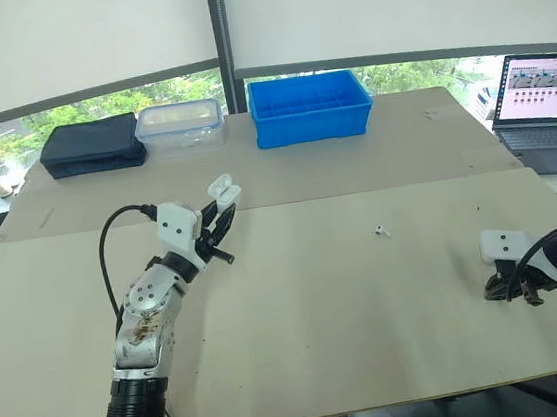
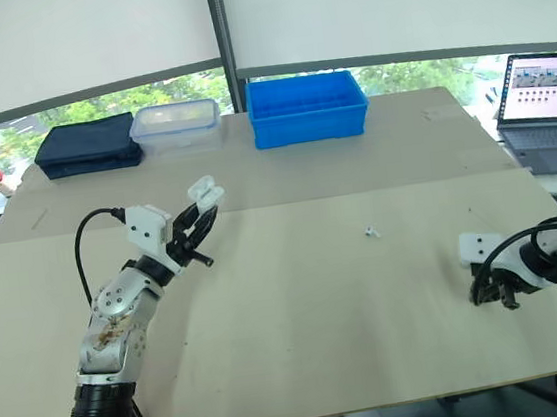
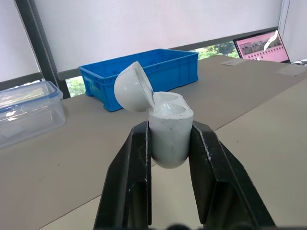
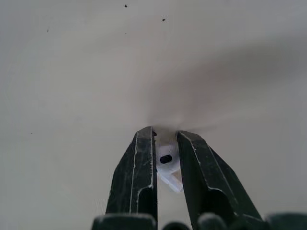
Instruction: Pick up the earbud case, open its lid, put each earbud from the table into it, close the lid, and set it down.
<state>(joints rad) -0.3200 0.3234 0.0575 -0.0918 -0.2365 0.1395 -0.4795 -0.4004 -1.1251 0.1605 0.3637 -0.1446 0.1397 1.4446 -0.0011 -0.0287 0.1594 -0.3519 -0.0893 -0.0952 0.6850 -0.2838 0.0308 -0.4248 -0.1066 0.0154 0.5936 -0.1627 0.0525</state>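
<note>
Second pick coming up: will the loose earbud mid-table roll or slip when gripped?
The loose earbud looks tiny and rounded, so it probably rolls or skids on the smooth table if nudged. It is likely very light, so a glancing touch could flick it away. The held earbud in the right gripper shows little to pinch; expect twisting.

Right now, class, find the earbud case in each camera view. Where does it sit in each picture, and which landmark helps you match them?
Left eye view: earbud case, lid open, left of centre, held by the left hand.
Right eye view: same spot, left of centre.
Left wrist view: case clamped between the black fingers.
Right wrist view: the right hand pinches an earbud.
Shared landmark: blue bin, behind the case.
</note>
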